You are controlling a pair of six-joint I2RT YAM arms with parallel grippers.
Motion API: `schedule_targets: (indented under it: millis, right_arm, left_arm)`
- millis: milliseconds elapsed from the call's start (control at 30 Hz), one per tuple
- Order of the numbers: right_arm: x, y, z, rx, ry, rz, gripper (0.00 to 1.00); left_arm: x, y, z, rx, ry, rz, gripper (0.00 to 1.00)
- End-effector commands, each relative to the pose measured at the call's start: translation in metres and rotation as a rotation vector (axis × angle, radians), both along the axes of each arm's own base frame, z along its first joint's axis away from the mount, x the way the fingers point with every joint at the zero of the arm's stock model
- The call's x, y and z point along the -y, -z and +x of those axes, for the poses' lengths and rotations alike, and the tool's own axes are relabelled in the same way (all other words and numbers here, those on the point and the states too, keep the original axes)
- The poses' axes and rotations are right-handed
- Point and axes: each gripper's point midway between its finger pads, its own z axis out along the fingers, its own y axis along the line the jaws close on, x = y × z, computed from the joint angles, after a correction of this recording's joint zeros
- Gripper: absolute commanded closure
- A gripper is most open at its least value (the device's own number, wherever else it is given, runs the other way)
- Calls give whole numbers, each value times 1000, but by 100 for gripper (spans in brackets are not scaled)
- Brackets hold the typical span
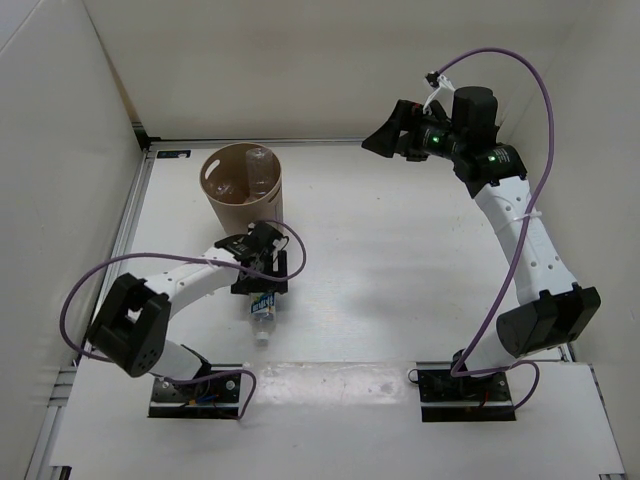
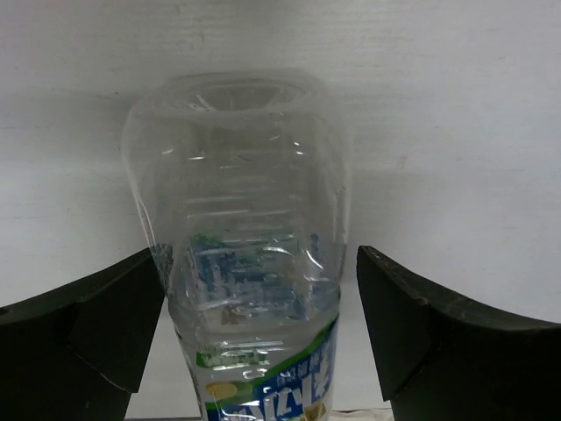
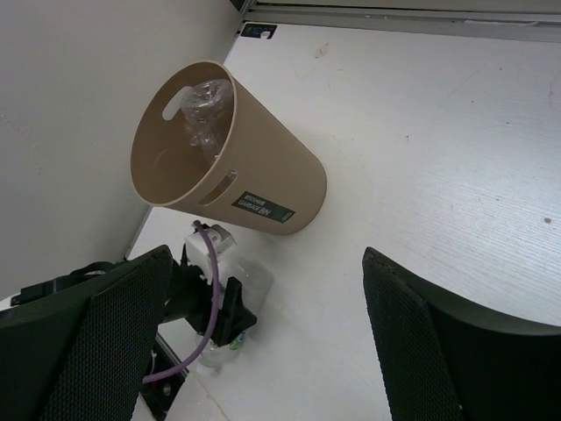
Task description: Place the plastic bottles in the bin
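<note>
- A white table (image 1: pixel 400 290) seen from above, with two robot arms mounted at its near edge.
- The bin (image 1: pixel 228 205), a tan round wastebasket, stands upright at the far left of the table.
- A clear bottle (image 3: pixel 203 112) rests inside the bin against its wall. How many bottles are in there cannot be told.
- A clear bottle with a blue and green label (image 1: pixel 261 320) lies on its side on the table, just near of the bin. Its cap points toward the near edge and its base toward the far side.
- The left gripper (image 1: pixel 261 288) is low over this labelled bottle. Its fingers (image 2: pixel 96 333) are spread wide and straddle the bottle's body. A gap shows on one side, so the bottle is not clamped.
- The right gripper (image 1: pixel 380 140) hangs in the air at the far right, well apart from the bin. Its fingers are spread wide and hold nothing.
</note>
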Motion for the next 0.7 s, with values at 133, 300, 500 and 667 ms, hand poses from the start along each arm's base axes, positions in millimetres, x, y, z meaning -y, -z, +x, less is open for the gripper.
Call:
schedule_targets:
  millis: [133, 300, 500, 667]
  right_arm:
    - [4, -15, -6, 61, 15, 18, 10]
    - [4, -11, -5, 54, 20, 23, 10]
    - [-1, -3, -3, 37, 18, 31, 10]
    - [-1, 3, -1, 22, 20, 27, 10]
  left_arm:
    - [2, -6, -2, -41, 10, -25, 18]
    - [4, -42, 7, 54, 9, -43, 34]
    - [10, -134, 11, 301, 103, -39, 43]
    - [11, -239, 12, 558, 213, -32, 43]
